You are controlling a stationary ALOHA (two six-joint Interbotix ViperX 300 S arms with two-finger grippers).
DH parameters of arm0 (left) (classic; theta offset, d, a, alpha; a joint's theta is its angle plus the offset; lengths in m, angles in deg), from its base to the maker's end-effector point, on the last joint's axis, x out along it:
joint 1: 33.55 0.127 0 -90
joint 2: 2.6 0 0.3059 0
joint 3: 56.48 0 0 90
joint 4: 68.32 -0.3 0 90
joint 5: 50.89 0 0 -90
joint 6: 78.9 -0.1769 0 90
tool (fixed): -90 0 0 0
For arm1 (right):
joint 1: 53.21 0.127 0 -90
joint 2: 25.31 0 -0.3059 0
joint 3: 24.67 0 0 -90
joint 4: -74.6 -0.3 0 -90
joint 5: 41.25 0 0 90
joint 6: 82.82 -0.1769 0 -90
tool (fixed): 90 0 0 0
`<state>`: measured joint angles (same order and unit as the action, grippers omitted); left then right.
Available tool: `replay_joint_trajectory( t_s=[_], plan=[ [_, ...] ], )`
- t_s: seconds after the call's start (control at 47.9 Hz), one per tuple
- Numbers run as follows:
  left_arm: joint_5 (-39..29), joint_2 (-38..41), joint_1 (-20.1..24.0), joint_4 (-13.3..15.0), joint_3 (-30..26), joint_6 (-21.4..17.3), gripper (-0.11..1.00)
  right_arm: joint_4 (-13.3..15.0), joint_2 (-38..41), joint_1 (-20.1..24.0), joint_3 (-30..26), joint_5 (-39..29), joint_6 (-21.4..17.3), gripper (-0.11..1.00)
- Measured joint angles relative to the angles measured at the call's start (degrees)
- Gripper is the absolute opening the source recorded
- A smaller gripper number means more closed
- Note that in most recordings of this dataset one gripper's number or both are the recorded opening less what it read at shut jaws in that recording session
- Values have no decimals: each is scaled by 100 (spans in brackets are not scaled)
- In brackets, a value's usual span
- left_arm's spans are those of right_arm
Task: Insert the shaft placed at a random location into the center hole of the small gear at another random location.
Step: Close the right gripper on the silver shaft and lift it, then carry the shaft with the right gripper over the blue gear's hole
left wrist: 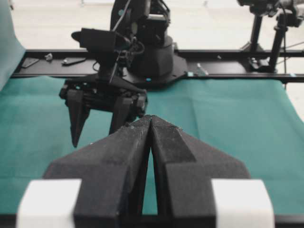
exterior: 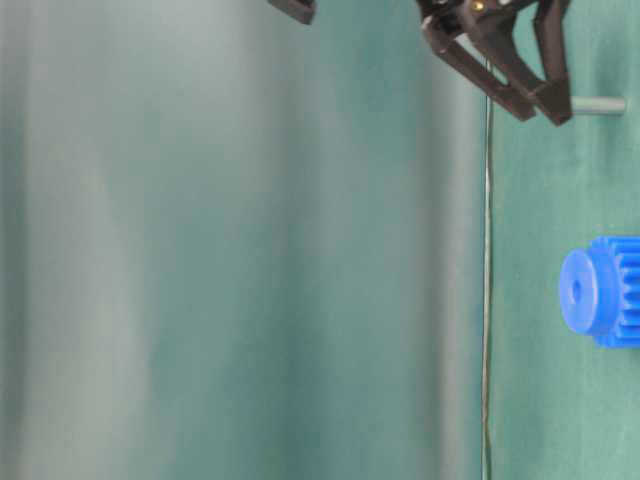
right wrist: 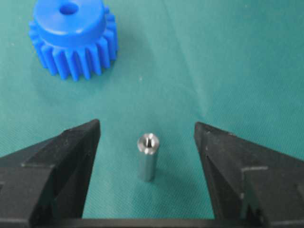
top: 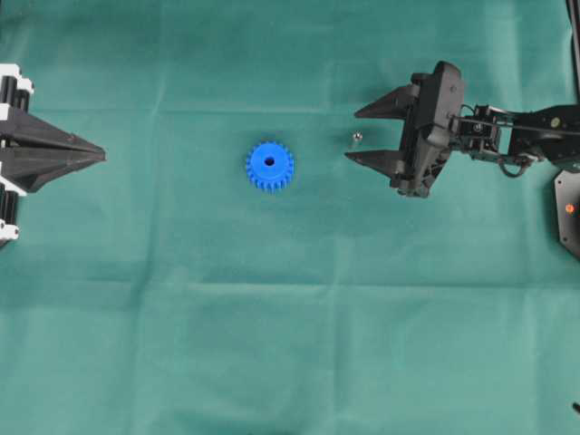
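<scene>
The small gear (top: 269,166) is bright blue and lies flat on the green cloth with its hub up and its dark center hole (top: 269,162) showing. To its right the shaft (top: 356,138), a short silver pin, stands upright on the cloth. My right gripper (top: 352,136) is open, with one finger on either side of the shaft and touching nothing. In the right wrist view the shaft (right wrist: 147,156) stands between the spread fingers, with the gear (right wrist: 71,38) and its hole (right wrist: 69,8) beyond. My left gripper (top: 102,156) is shut and empty at the far left.
Green cloth (top: 290,317) covers the whole table. A black base part with a red light (top: 569,210) sits at the right edge. The left wrist view shows the right arm's base (left wrist: 147,52) and a black rail across the far side.
</scene>
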<state>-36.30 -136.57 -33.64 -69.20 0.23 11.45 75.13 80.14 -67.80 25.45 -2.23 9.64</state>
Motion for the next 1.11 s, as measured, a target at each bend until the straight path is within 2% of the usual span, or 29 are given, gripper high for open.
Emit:
replay_joint_trajectory(
  t_s=[0.125, 0.209, 0.418, 0.459, 0.856, 1.107],
  plan=[
    [-9, 0, 0, 0, 0, 0, 0, -26, 62, 0, 0, 44, 0, 75],
    [-9, 9, 0, 0, 0, 0, 0, -18, 62, 0, -9, 44, 0, 68],
    [-9, 9, 0, 0, 0, 9, 0, -26, 70, 0, 0, 44, 0, 20],
    [-26, 9, 0, 0, 0, 9, 0, -18, 62, 0, 0, 44, 0, 13],
    [-53, 9, 0, 0, 0, 18, 0, -26, 35, 0, -9, 18, 0, 13],
    [-53, 9, 9, 0, 0, 35, 0, -18, -765, 9, -88, -756, 0, 13]
  ],
)
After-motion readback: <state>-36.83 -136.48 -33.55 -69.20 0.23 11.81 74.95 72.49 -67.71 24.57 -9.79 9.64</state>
